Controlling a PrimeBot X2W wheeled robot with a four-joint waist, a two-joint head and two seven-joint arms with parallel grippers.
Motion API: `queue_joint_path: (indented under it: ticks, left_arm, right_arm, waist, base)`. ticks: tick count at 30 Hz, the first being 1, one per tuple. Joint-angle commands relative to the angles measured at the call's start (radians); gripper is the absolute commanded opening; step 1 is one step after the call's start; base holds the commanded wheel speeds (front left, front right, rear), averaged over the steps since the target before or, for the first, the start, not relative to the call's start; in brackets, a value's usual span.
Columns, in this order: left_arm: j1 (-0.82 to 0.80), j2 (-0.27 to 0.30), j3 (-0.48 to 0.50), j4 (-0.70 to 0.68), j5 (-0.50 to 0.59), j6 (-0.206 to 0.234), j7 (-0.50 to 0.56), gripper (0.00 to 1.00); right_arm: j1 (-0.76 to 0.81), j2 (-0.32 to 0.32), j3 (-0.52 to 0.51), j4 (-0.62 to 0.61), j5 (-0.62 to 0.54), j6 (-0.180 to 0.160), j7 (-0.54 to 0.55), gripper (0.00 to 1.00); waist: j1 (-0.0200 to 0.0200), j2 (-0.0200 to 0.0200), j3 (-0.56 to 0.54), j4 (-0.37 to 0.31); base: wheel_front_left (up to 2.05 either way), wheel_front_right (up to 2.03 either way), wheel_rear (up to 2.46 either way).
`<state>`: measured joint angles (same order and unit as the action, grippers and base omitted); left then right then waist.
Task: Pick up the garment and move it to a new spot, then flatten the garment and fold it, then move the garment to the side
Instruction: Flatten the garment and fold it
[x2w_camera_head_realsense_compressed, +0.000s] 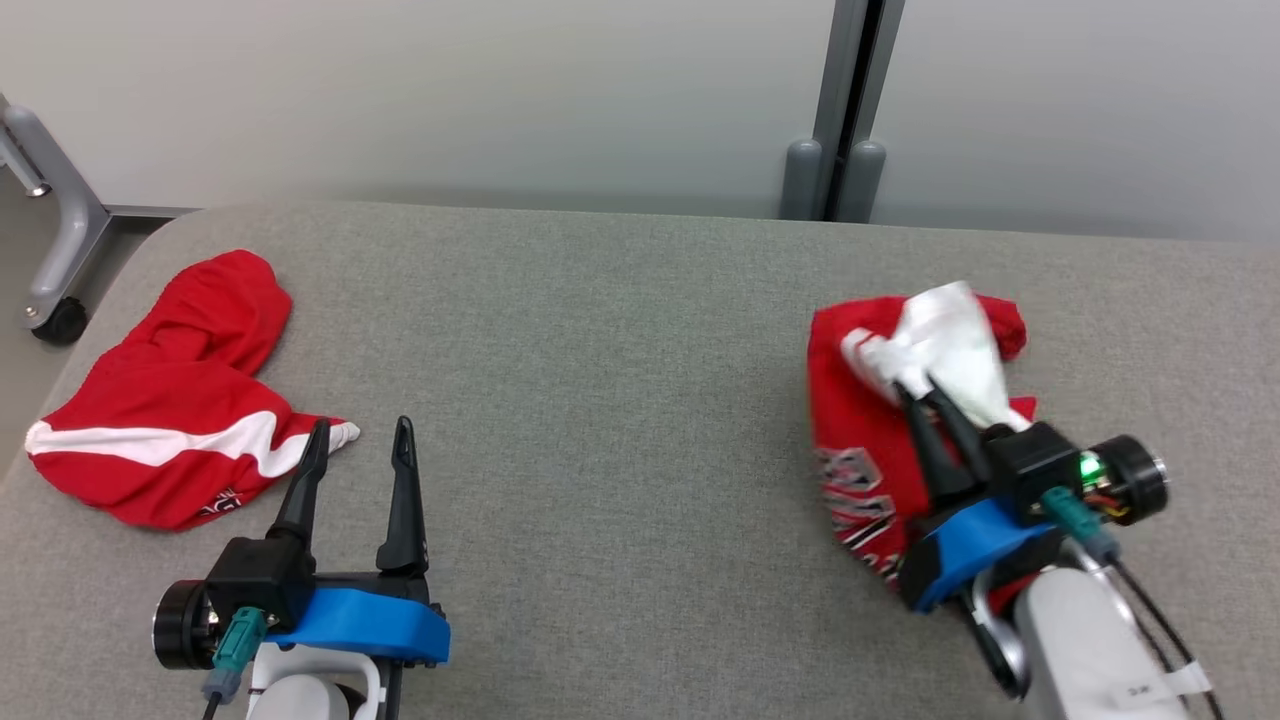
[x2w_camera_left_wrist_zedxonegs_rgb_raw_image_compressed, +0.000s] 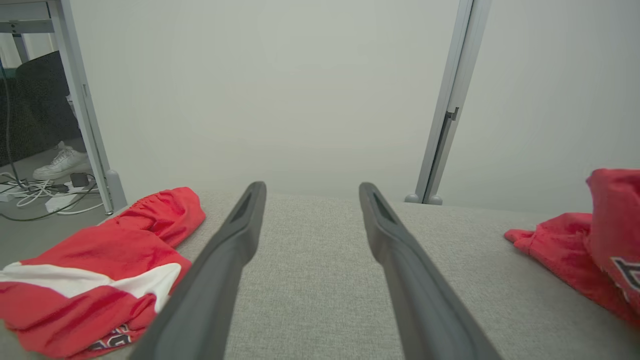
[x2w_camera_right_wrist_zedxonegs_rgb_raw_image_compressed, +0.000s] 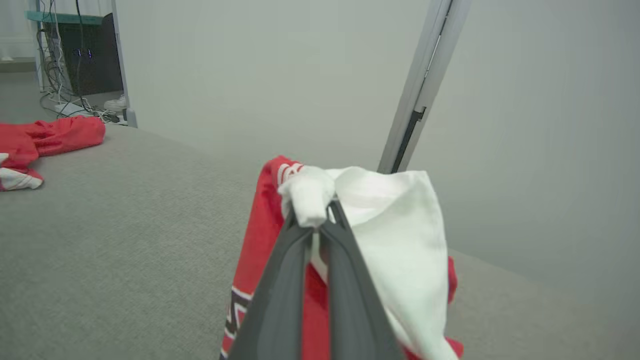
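Observation:
A red and white garment (x2w_camera_head_realsense_compressed: 870, 420) with printed lettering lies bunched at the right of the grey table (x2w_camera_head_realsense_compressed: 620, 400). My right gripper (x2w_camera_head_realsense_compressed: 915, 385) is shut on a white fold of it, and the cloth hangs lifted from the fingertips in the right wrist view, where the garment (x2w_camera_right_wrist_zedxonegs_rgb_raw_image_compressed: 400, 235) drapes over the gripper (x2w_camera_right_wrist_zedxonegs_rgb_raw_image_compressed: 315, 215). My left gripper (x2w_camera_head_realsense_compressed: 362, 430) stands open near the table's front left, nothing between its fingers; it (x2w_camera_left_wrist_zedxonegs_rgb_raw_image_compressed: 310, 187) points along bare table.
A second red garment with a white stripe (x2w_camera_head_realsense_compressed: 180, 400) lies crumpled at the table's left, close to the left fingertips. A grey post (x2w_camera_head_realsense_compressed: 845, 110) stands behind the table. A wheeled frame leg (x2w_camera_head_realsense_compressed: 50, 240) stands off the left edge. Cables lie on the floor (x2w_camera_left_wrist_zedxonegs_rgb_raw_image_compressed: 40, 192).

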<state>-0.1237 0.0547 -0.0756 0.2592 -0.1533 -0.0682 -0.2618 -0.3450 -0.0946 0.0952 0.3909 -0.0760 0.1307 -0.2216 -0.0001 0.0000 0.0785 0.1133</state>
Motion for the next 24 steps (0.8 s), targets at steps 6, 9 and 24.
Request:
queue_joint_path:
  ticks: [6, 9, 24]
  left_arm:
    - [0.013, -0.003, 0.005, -0.006, -0.005, 0.007, -0.005, 1.00]
    - [0.016, -0.003, 0.011, -0.008, -0.009, 0.008, -0.005, 1.00]
    - [0.036, -0.005, 0.001, 0.000, -0.018, 0.011, -0.005, 1.00]
  right_arm:
    - [0.070, 0.029, 0.158, 0.001, 0.052, 0.000, 0.014, 0.00]
    - [0.101, 0.032, 0.193, -0.003, 0.066, 0.000, 0.008, 0.00]
    - [0.365, -0.024, 0.011, -0.248, 0.034, 0.000, 0.038, 0.00]
  waist:
    - [0.0001, 0.0000, -0.002, 0.011]
    - [0.0001, 0.0000, -0.005, 0.007]
    - [0.0001, 0.0000, -0.037, -0.060]
  base:
    - [0.00, 0.00, 0.00]
    - [0.00, 0.00, 0.00]
    - [0.00, 0.00, 0.00]
